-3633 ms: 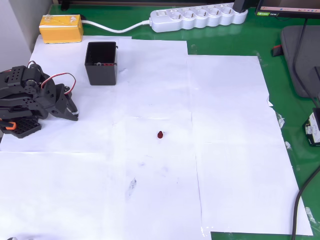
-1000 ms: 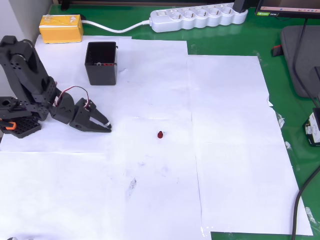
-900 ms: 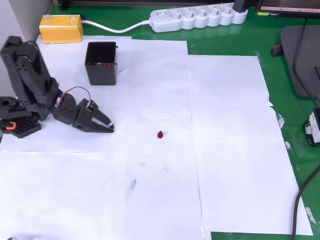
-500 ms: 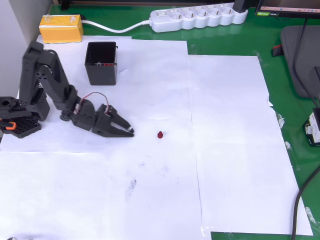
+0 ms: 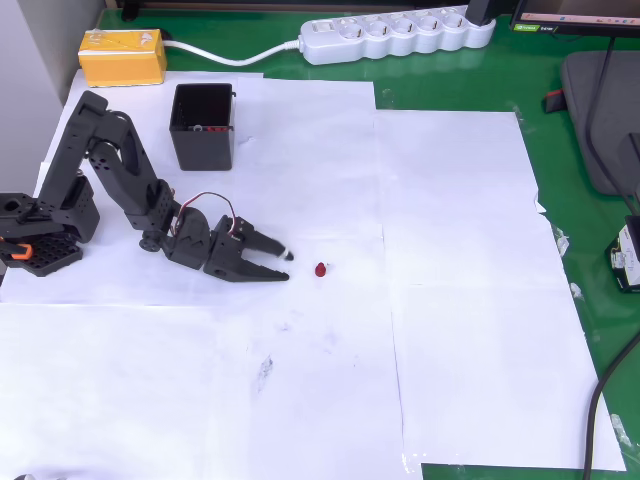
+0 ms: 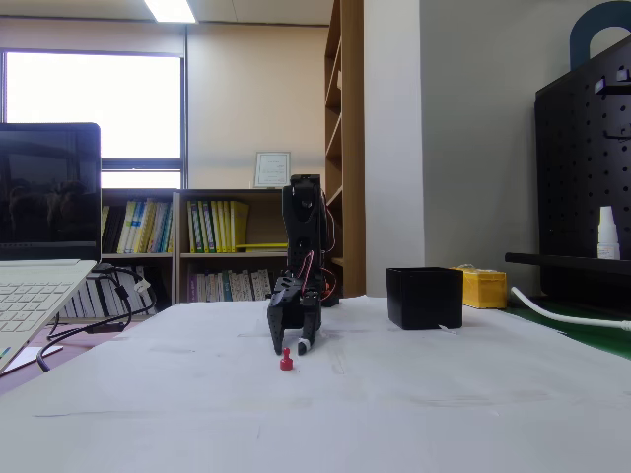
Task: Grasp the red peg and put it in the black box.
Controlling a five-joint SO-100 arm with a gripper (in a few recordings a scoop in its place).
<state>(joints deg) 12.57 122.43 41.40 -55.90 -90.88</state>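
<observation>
Bright, sharp overhead; window glare (perhaps backlit).

No legible text, labels or numbers anywhere.

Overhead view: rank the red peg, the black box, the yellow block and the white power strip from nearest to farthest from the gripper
From the gripper, in the overhead view:
1. Red peg, just right of the fingertips on the white paper.
2. Black box, up and to the left.
3. Yellow block, top left corner, beyond the box.
4. White power strip, along the top edge; close to the block's distance, so this last pair is uncertain.
</observation>
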